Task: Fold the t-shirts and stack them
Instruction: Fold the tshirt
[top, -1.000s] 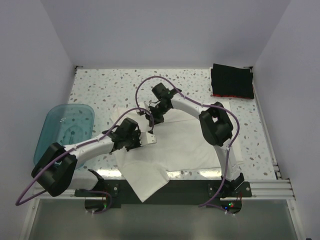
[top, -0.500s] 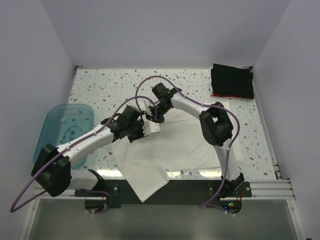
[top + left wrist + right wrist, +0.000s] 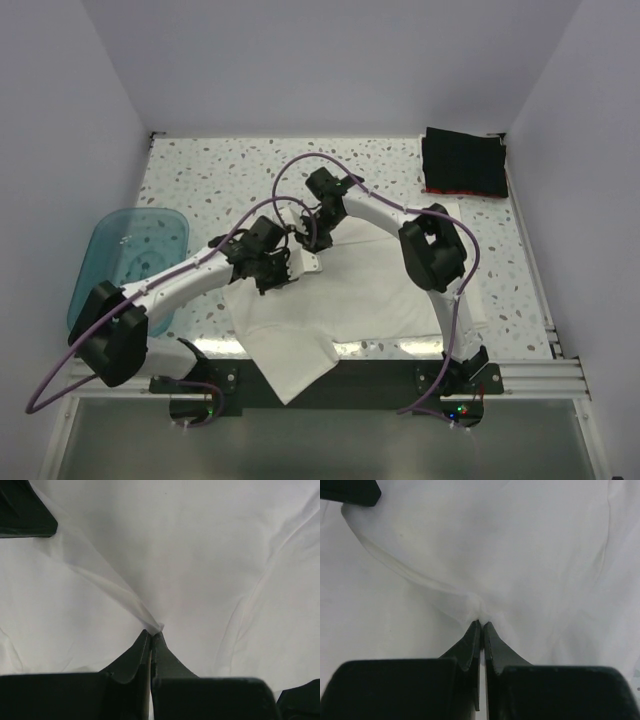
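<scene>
A white t-shirt [image 3: 350, 295] lies spread on the near middle of the table, one corner hanging over the front edge. My left gripper [image 3: 290, 262] is shut on a pinch of the white cloth [image 3: 155, 625] near the shirt's far left edge. My right gripper [image 3: 305, 232] is shut on another pinch of the same cloth [image 3: 481, 611], just beyond the left one. The two grippers are close together. A folded black t-shirt [image 3: 463, 160] lies on a red one [image 3: 462, 190] at the far right corner.
A translucent blue plastic tub [image 3: 128, 262] stands at the left edge of the speckled table [image 3: 220, 180]. White walls enclose the table on three sides. The arm bases and a metal rail [image 3: 520, 375] run along the near edge.
My left gripper has moved up and to the right with the shirt's left edge, folding it inward toward the right gripper. The right gripper has hardly moved.
</scene>
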Motion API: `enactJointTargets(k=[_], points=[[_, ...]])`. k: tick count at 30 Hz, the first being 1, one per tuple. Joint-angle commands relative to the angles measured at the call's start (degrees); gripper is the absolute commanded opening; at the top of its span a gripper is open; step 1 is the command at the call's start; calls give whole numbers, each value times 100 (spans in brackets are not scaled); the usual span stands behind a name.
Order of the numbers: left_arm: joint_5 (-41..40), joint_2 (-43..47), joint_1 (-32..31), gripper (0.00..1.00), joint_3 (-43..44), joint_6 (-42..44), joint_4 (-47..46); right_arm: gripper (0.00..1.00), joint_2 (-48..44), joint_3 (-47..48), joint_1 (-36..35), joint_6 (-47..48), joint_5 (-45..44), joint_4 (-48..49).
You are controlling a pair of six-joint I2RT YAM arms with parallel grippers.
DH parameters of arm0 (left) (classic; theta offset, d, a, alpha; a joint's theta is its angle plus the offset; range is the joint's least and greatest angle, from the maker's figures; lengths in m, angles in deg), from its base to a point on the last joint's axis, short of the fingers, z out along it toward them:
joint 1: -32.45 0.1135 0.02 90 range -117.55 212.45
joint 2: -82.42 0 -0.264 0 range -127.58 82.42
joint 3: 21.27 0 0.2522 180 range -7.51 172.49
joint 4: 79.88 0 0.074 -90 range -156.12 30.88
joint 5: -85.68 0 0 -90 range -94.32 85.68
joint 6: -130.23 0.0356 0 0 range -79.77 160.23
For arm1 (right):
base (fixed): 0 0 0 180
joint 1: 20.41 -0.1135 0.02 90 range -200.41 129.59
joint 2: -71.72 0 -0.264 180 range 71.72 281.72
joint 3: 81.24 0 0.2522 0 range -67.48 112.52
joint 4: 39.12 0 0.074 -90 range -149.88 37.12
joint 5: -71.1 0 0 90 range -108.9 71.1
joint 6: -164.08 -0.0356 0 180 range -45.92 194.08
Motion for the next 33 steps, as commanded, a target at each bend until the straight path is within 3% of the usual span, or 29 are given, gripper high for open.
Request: enactJointTargets(k=[1, 3, 7, 9, 10, 15, 19, 20, 21, 23, 26, 29, 33], points=[[255, -86, -50, 0, 124, -163, 93, 0, -281, 51, 47, 258, 137, -174], [255, -112, -58, 2, 54, -110, 145, 0, -272, 33, 56, 355, 163, -306], [509, 62, 81, 27, 228, -4, 558, 8, -386, -2, 56, 478, 189, -596], [963, 396, 632, 40, 351, -31, 689, 10, -631, -106, 99, 531, 137, -728], [1123, 484, 862, 41, 517, -14, 786, 11, -737, -151, 187, 583, 154, -781], [1652, 529, 1944, 42, 879, 101, 1156, 15, -1318, -625, 328, 1390, 31, -1517], [1880, 213, 2007, 42, 862, -12, 1008, 20, -1485, -810, 450, 1384, -144, -1836], [1837, 152, 2007, 43, 836, -126, 685, 25, -1476, -793, 521, 1332, -162, -1871], [1785, 125, 2007, 43, 818, -241, 525, 40, -1468, -741, 608, 1244, -162, -1949], [1453, -23, 2007, 44, 809, -557, 87, 56, -1424, -653, 881, 1156, -250, -2003], [1083, -409, 2130, 43, 976, -926, -170, 61, -1415, -459, 1233, 884, -268, -2003], [731, -770, 2480, 41, 1239, -1261, -206, 59, -1380, -204, 1505, 427, -382, -1898], [896, -1245, 3297, 38, 1670, -1463, 144, 50, -1196, -46, 1786, -450, -1039, -1381]])
